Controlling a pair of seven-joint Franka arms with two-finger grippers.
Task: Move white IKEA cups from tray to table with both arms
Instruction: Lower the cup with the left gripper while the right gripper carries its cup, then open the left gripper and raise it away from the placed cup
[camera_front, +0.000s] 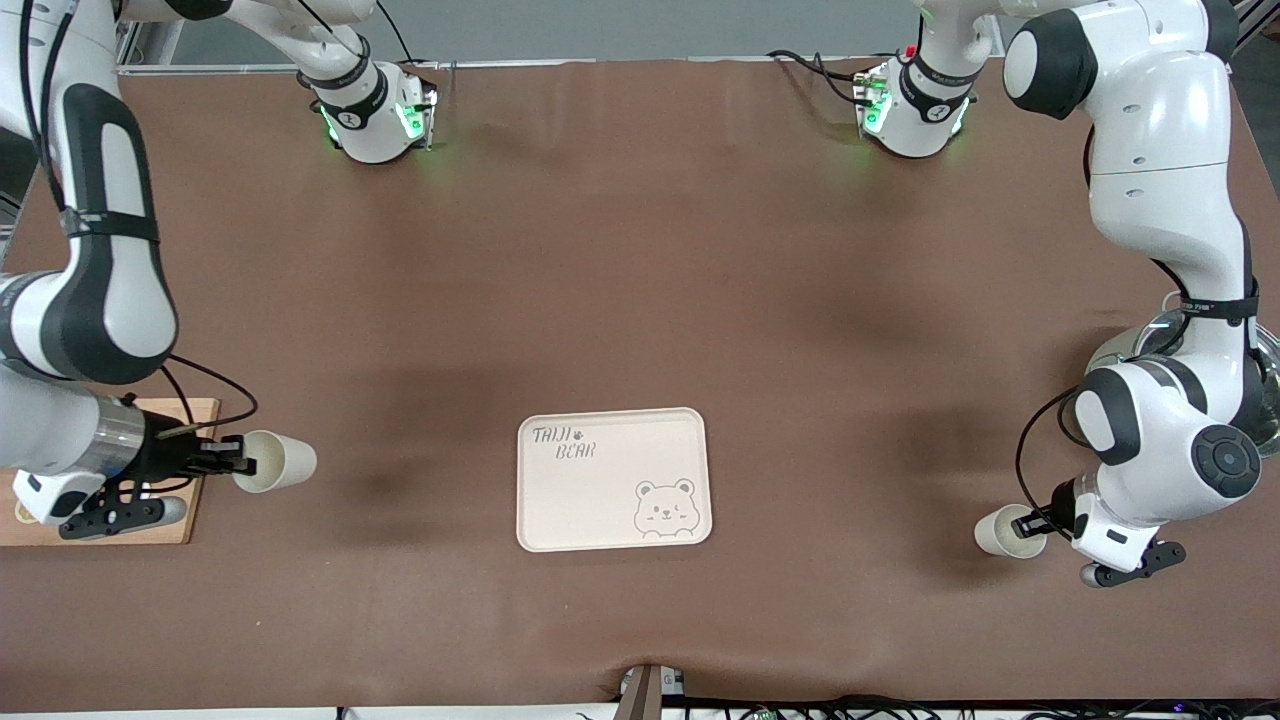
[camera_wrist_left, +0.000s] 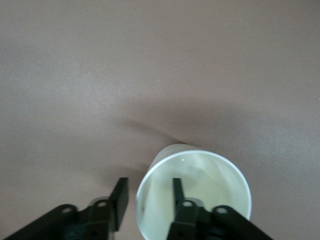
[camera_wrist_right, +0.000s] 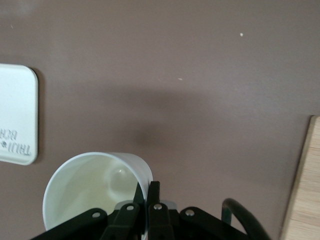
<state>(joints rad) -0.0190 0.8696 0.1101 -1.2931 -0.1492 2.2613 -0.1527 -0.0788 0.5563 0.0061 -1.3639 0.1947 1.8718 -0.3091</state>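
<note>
Two white cups show. My right gripper (camera_front: 228, 466) (camera_wrist_right: 146, 187) is shut on the rim of one cup (camera_front: 280, 461) (camera_wrist_right: 95, 185). It holds that cup upright over the table, beside a wooden board. The other cup (camera_front: 1003, 531) (camera_wrist_left: 200, 190) is at the left arm's end, also upright. That gripper is open and straddles the cup's rim, one finger (camera_wrist_left: 177, 192) inside and the other (camera_wrist_left: 120, 200) outside with a gap to the wall. Whether this cup rests on the table I cannot tell.
The cream bear tray (camera_front: 560, 500) (camera_wrist_right: 15, 120) lies between the two cups, with nothing on it. A wooden board (camera_front: 190, 520) (camera_wrist_right: 305, 185) sits under the right wrist. A shiny round pot (camera_front: 1268, 400) is partly hidden by the left arm.
</note>
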